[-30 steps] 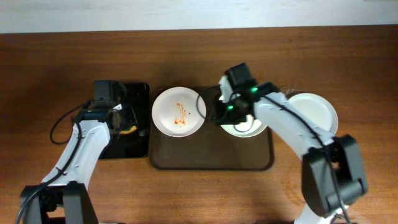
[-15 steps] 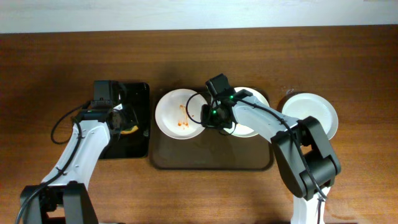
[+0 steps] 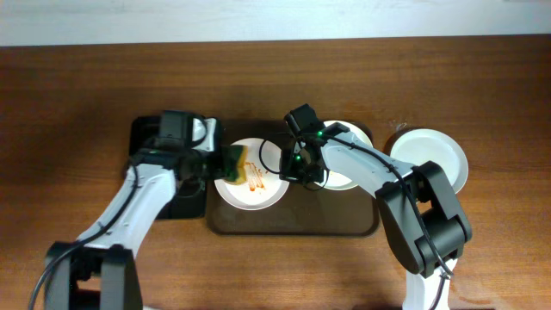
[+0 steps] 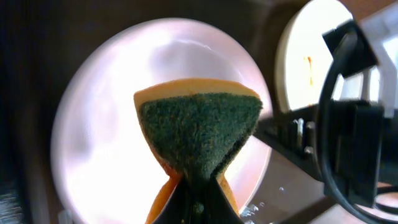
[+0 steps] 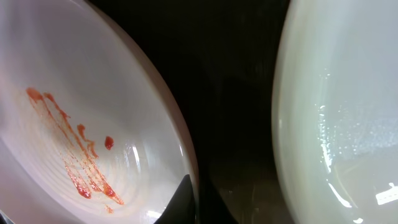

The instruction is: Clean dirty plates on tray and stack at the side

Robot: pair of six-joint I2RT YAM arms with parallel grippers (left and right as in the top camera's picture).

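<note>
The left claw (image 4: 199, 188) was shut tight on a sponge (image 4: 199, 134), pinching its lower end so the green scouring face splayed out above the dirty plate (image 3: 258, 191), evidently held that way to bring the soft yellow side down on the streaks of sauce (image 5: 74, 155). The right claw (image 3: 290, 165) sat at that plate's right rim and looked narrowed onto it. In the right wrist view both fingers showed, one on each side of the lip, so the grip read as a steadying pinch to keep the plate from sliding under the scrubbing. The dirty plate lay in the left half of the tray (image 3: 293, 220), which sat about midway between the left and right edges of the surface (image 3: 86, 95). The sponge hung over the plate's left part, close to the streaks, though whether it touched could not be told. A second plate (image 3: 355, 135) rested in the tray's right half, just beside the right claw and partly under that arm. A third plate (image 3: 435, 159) lay off the tray toward the right edge, probably the start of the stack. A small black tray (image 3: 189, 202) lay against the big tray's left side, beneath the left arm.
</note>
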